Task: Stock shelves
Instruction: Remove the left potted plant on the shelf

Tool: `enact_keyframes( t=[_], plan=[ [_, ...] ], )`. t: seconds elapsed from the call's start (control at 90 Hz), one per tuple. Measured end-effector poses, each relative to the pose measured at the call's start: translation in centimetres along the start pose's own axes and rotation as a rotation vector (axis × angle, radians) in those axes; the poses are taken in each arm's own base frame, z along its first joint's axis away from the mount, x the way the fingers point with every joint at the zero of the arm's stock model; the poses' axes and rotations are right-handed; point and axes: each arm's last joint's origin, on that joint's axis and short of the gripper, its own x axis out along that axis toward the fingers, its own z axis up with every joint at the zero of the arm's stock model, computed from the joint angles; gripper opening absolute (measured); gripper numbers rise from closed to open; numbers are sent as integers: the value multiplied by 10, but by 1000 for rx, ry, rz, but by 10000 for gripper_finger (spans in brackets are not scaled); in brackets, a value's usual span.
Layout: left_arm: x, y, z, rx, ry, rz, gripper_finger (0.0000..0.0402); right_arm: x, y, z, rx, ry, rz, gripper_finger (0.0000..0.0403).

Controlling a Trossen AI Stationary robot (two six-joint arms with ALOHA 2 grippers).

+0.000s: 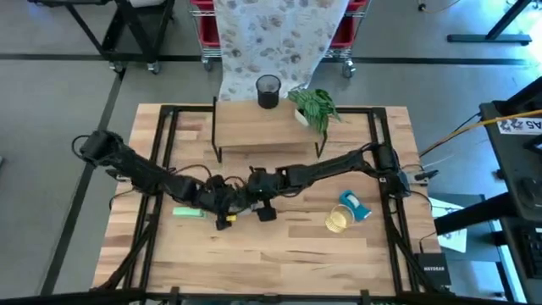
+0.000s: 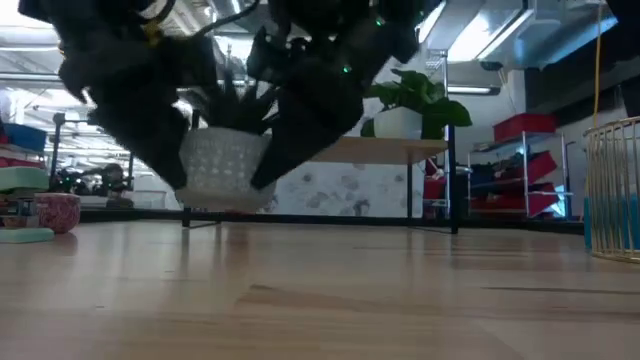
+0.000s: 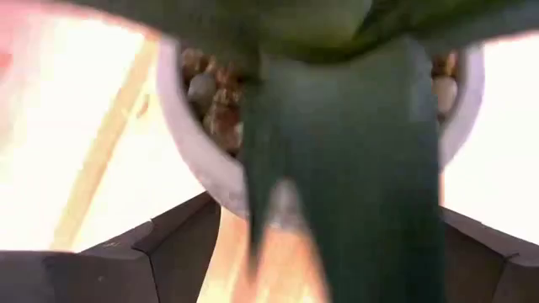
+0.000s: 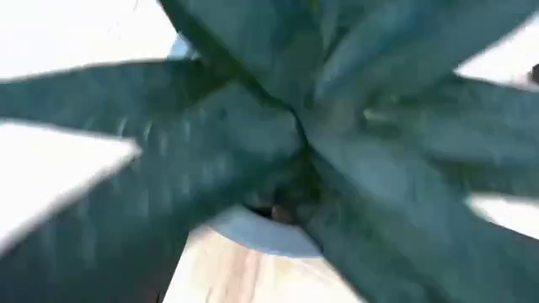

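A small white pot [image 2: 222,165] of dark green spiky leaves hangs just above the table's middle, between my two grippers. My left gripper [image 1: 224,203] comes at it from the left, its fingers [image 3: 135,252] on either side of the pot [image 3: 181,126]. My right gripper [image 1: 258,199] comes from the right, right above the leaves [image 4: 253,126]; they hide its fingers. The shelves [image 1: 267,127] stand at the far middle, with a black cup [image 1: 268,91] and a leafy plant [image 1: 315,106] on their top plank. My left gripper has the white pot's wall below the rim [image 3: 210,194] between its two widely parted fingers, one on each side. It comes slanting down from the table's left. The pot hangs upright, clear of the table.
A yellow wire basket and a blue pack lie on the table's right part. A flat green thing [image 1: 188,212] lies left of the grippers. Black rails [image 1: 165,152] run along the table's sides. Bare wood shows toward the near edge.
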Motion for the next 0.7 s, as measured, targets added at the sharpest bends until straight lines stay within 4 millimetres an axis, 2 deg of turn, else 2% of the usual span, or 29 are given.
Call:
enact_keyframes(
  t=[0.144, 0.289, 0.422, 0.578, 0.7],
  plan=[
    [7, -5, -11, -30, 44, 50, 314, 16, -2, -3, 7, -31, -9, 376],
    [7, -1, -21, -57, 97, 133, 314, 30, -8, -1, 9, -70, -36, 376],
    [3, 4, -29, -80, 119, 242, 314, 34, -22, 3, 22, -140, -74, 376],
    [-1, 7, -36, -108, 136, 306, 314, 29, -41, 10, 80, -211, -108, 375],
    [-3, 6, -40, -121, 159, 314, 314, 29, -44, 7, 92, -185, -112, 376]
  ],
)
